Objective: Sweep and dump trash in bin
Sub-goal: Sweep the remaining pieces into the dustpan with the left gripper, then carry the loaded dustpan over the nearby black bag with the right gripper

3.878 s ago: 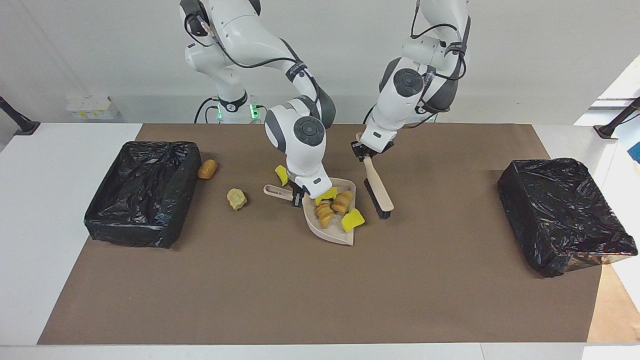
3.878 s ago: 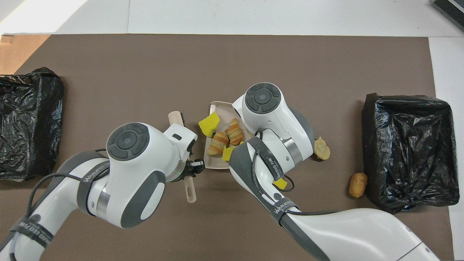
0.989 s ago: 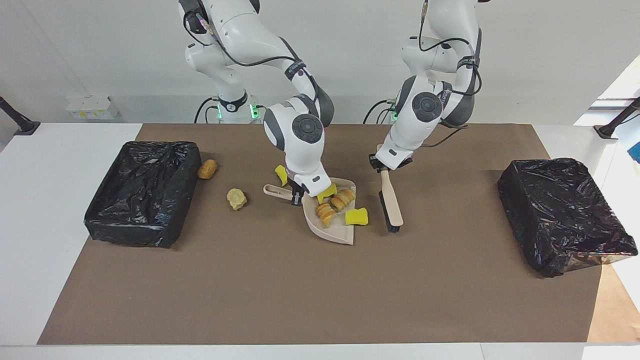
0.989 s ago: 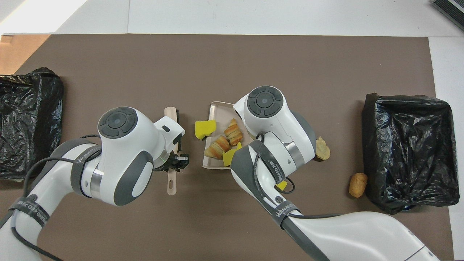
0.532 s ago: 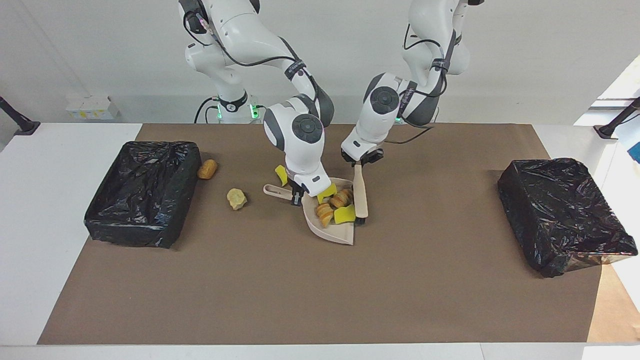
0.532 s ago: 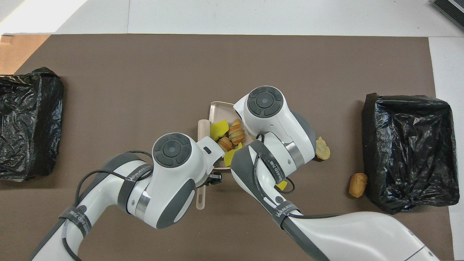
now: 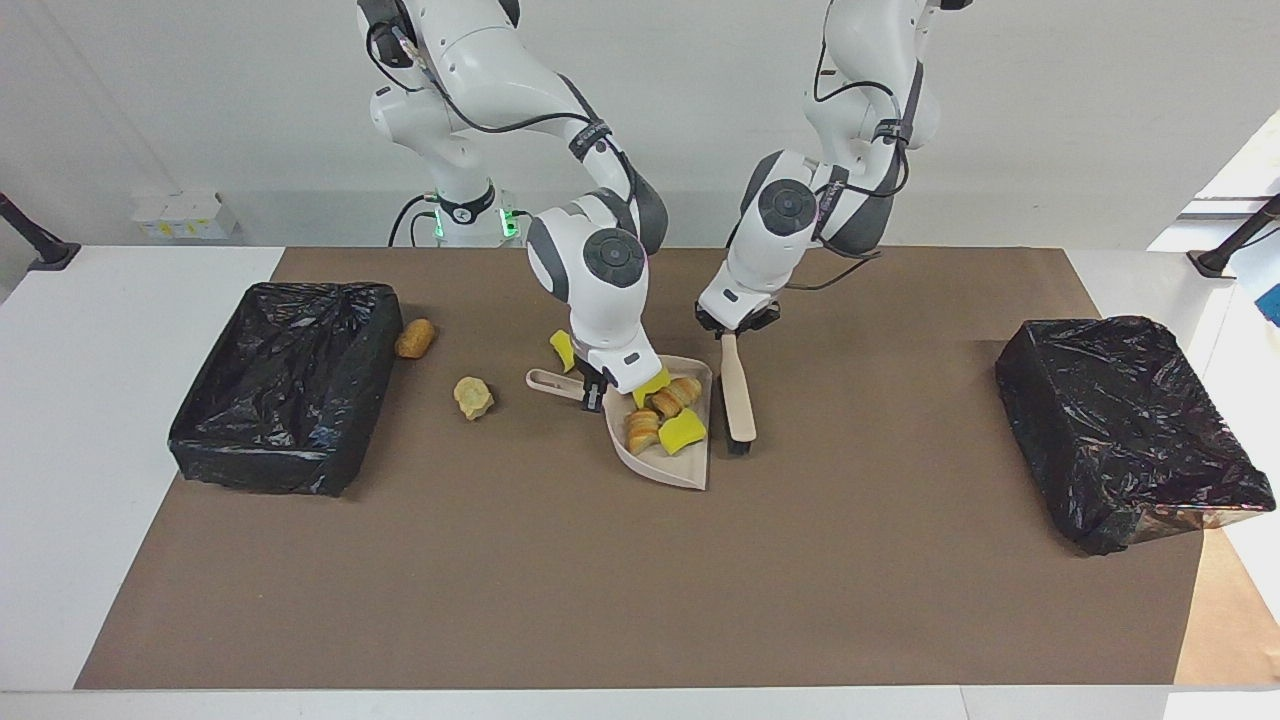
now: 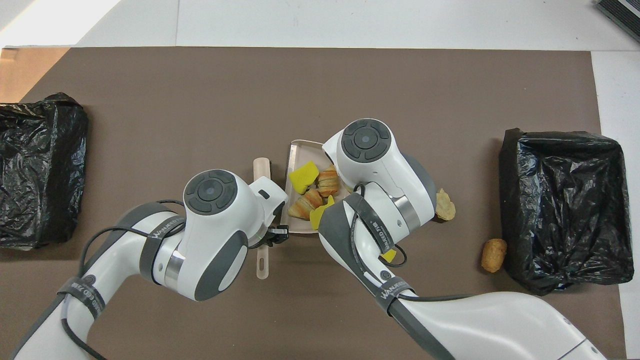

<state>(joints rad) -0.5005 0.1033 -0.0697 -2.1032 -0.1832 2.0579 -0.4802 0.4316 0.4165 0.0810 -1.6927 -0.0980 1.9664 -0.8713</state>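
My right gripper (image 7: 598, 386) is shut on the handle of the beige dustpan (image 7: 668, 468), which lies flat mid-table. In the pan lie pieces of trash: a yellow sponge chunk (image 7: 683, 431) (image 8: 303, 177), two croissant-like pieces (image 7: 643, 428) (image 8: 328, 181) and another yellow bit (image 7: 655, 383). My left gripper (image 7: 735, 326) (image 8: 272, 235) is shut on the beige brush (image 7: 739, 400) (image 8: 261, 167), which stands beside the pan's open edge toward the left arm's end. Loose on the mat are a yellow piece (image 7: 563, 350), a tan lump (image 7: 473, 397) (image 8: 444, 205) and a golden-brown piece (image 7: 414, 338) (image 8: 494, 255).
A bin lined with a black bag (image 7: 285, 385) (image 8: 565, 205) stands at the right arm's end, with the golden-brown piece just beside it. A second black-lined bin (image 7: 1125, 430) (image 8: 37, 170) stands at the left arm's end. Brown paper covers the table.
The brush swept toward the pan and pushed the yellow sponge chunk from the mat into it, then drew back a little. The right gripper and the pan stayed put.
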